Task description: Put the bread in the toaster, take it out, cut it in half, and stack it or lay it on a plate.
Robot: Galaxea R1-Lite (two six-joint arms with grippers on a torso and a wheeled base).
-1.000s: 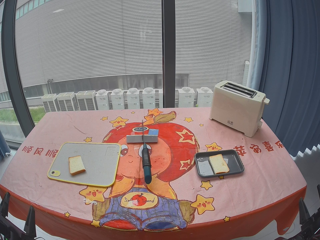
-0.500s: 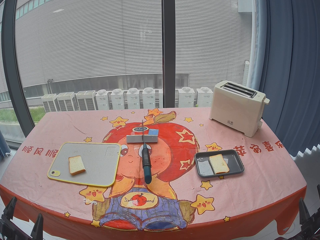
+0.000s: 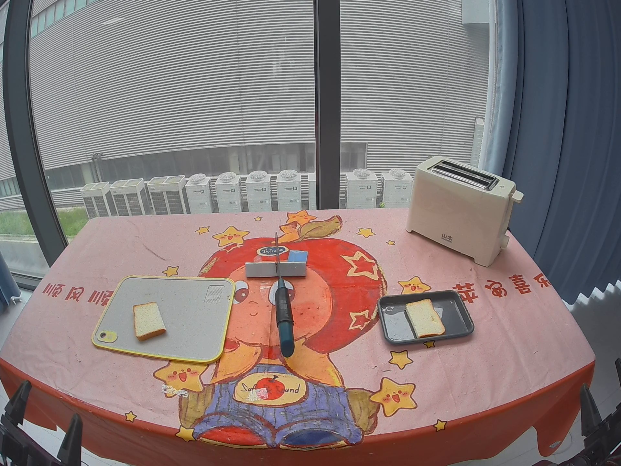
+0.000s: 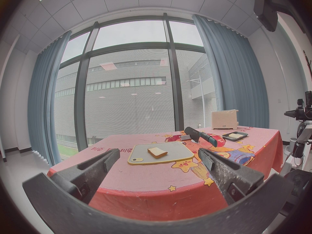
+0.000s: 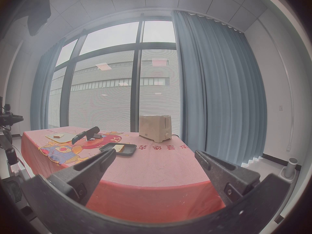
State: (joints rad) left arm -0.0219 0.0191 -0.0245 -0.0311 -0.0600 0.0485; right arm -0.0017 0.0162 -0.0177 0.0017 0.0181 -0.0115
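One half plated, the other half not yet.
The plated one lies on the dark plate at right centre of the head view; the other half sits on the cutting board at left. The left gripper and right gripper hang off the table's near edge, jaws wide apart, holding nothing. You likely want the left arm: pinch the slice's edges gently and steer wide of the knife.
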